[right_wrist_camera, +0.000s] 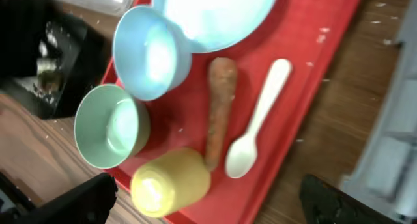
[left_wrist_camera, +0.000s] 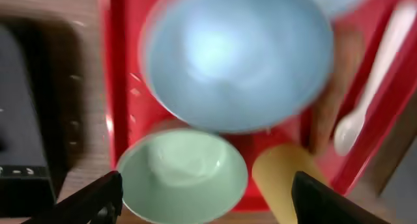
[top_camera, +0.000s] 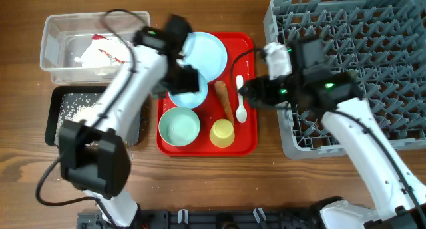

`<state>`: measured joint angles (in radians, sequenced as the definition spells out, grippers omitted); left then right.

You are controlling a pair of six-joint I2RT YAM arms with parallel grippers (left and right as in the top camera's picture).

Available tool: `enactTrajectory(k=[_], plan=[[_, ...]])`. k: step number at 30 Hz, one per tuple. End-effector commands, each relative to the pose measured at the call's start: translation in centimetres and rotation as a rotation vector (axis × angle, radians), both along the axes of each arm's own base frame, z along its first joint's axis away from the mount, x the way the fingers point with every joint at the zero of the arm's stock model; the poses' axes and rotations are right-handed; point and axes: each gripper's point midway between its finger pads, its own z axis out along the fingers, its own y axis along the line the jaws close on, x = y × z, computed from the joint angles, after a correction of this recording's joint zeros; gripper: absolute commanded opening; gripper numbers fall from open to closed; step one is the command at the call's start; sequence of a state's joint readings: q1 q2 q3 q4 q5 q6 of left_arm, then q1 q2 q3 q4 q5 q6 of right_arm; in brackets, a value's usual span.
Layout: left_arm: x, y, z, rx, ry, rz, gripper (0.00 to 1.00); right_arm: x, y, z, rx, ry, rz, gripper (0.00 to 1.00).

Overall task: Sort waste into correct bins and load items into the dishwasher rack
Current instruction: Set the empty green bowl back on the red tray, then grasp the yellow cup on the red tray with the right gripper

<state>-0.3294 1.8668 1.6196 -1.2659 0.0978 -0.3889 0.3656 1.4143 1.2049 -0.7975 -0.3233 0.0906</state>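
On the red tray, the pale blue plate (top_camera: 205,50) lies at the back. In front of it sit the pale blue bowl (top_camera: 187,96), pale green bowl (top_camera: 180,126), yellow cup (top_camera: 222,133), orange carrot (top_camera: 225,100) and white spoon (top_camera: 240,100). My left gripper (top_camera: 182,77) is open and empty above the blue bowl (left_wrist_camera: 234,61), with the green bowl (left_wrist_camera: 182,175) just in front of the blue one. My right gripper (top_camera: 249,92) is open and empty (right_wrist_camera: 208,199) over the tray's right edge, above the cup (right_wrist_camera: 171,182), carrot (right_wrist_camera: 219,100) and spoon (right_wrist_camera: 257,123). Crumpled paper (top_camera: 100,52) lies in the clear tub (top_camera: 53,36). Rice (top_camera: 76,109) lies in the black tray (top_camera: 53,126).
The red serving tray (top_camera: 247,139) sits mid-table between the bins on the left and the grey dishwasher rack (top_camera: 373,49) on the right. The rack's left wall stands close behind my right wrist. Bare wood shows along the table's front edge.
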Motion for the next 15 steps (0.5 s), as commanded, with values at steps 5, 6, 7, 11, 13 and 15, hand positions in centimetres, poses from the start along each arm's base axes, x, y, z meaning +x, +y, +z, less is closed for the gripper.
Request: enactTrajectory(k=[5, 6, 7, 11, 13, 15], plan=[[4.6, 9.9, 2.1, -0.074, -0.112, 0.348, 1.00, -3.2, 6.4, -3.4, -0.230, -0.039, 0.098, 0.91], [4.7, 10.6, 2.1, -0.074, -0.115, 0.365, 1.00, -3.6, 7.0, -4.5, -0.248, -0.018, 0.122, 0.91], [4.9, 11.1, 2.1, -0.073, -0.121, 0.376, 1.00, -4.1, 7.6, -6.2, -0.279, 0.018, 0.148, 0.91], [5.0, 11.2, 2.1, -0.065, -0.130, 0.365, 1.00, -5.4, 7.8, -10.2, -0.356, 0.126, 0.187, 0.91], [5.1, 11.3, 2.1, -0.058, -0.132, 0.363, 1.00, -5.9, 7.3, -11.3, -0.390, 0.170, 0.191, 0.86], [5.2, 11.3, 2.1, -0.059, -0.138, 0.363, 1.00, -6.1, 7.1, -11.9, -0.403, 0.190, 0.186, 0.79]])
